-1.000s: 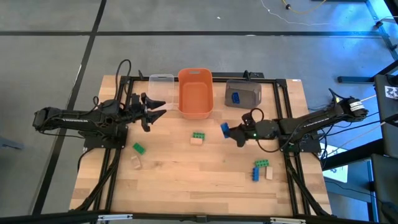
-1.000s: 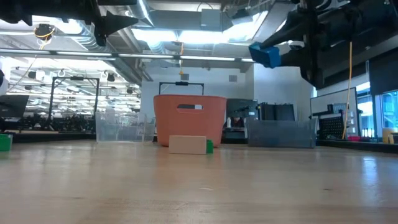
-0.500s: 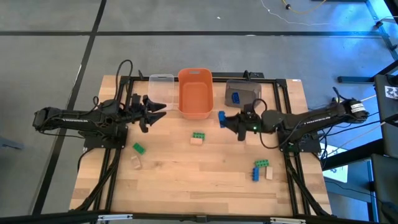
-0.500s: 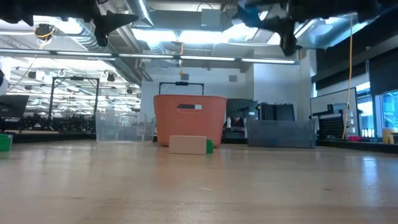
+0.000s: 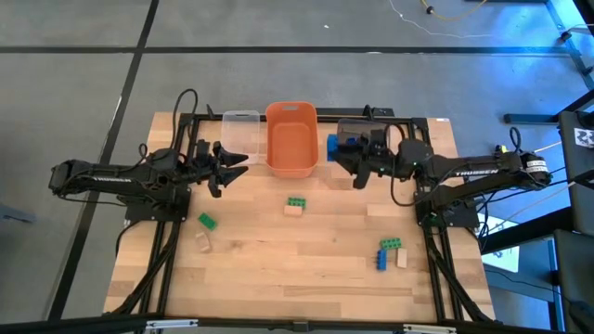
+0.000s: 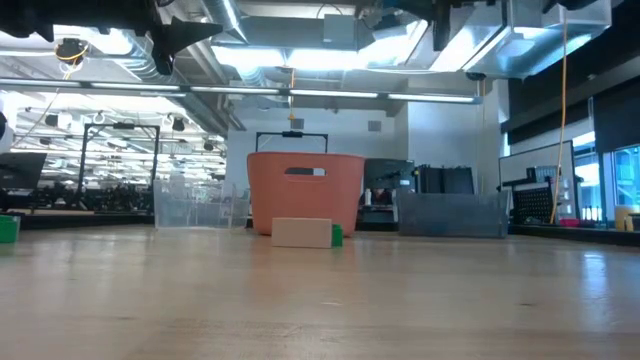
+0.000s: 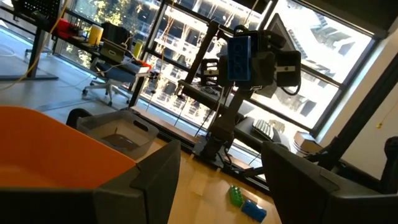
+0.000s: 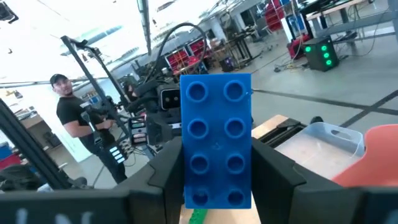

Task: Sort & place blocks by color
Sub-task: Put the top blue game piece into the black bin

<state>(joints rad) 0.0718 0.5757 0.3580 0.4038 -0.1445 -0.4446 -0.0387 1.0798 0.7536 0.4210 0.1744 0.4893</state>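
My right gripper [image 5: 336, 154] is shut on a blue block [image 5: 331, 145], high over the gap between the orange bin [image 5: 291, 139] and the grey bin [image 5: 367, 137]. The block [image 8: 216, 140] fills the right wrist view, studs toward the camera. My left gripper [image 5: 229, 162] hangs open beside the clear bin [image 5: 240, 130], nothing between its fingers [image 7: 149, 180]. On the table lie a green-on-tan pair [image 5: 296, 205], a green block [image 5: 206, 221], a tan block [image 5: 202, 241] and a green, blue and tan cluster [image 5: 390, 252]. My right gripper pinches the blue block between its two fingers, one on each long side [image 8: 185, 155]. The fingers [image 8: 163, 171] reach roughly level toward the table's left. The block stands on end, studded face toward the wrist, lifted clear of table and bins.
The clear, orange and grey bins stand in a row along the far edge. A dark frame [image 5: 408, 121] borders the wooden table. A person [image 8: 78, 124] stands in the room beyond the left arm. Bare wood shows in the table's middle and near part.
My right gripper has risen and swung toward the table's far edge, from over the table's middle right to beside the grey bin, rolling its wrist. The blue block has gone with it, still held and higher above the table.
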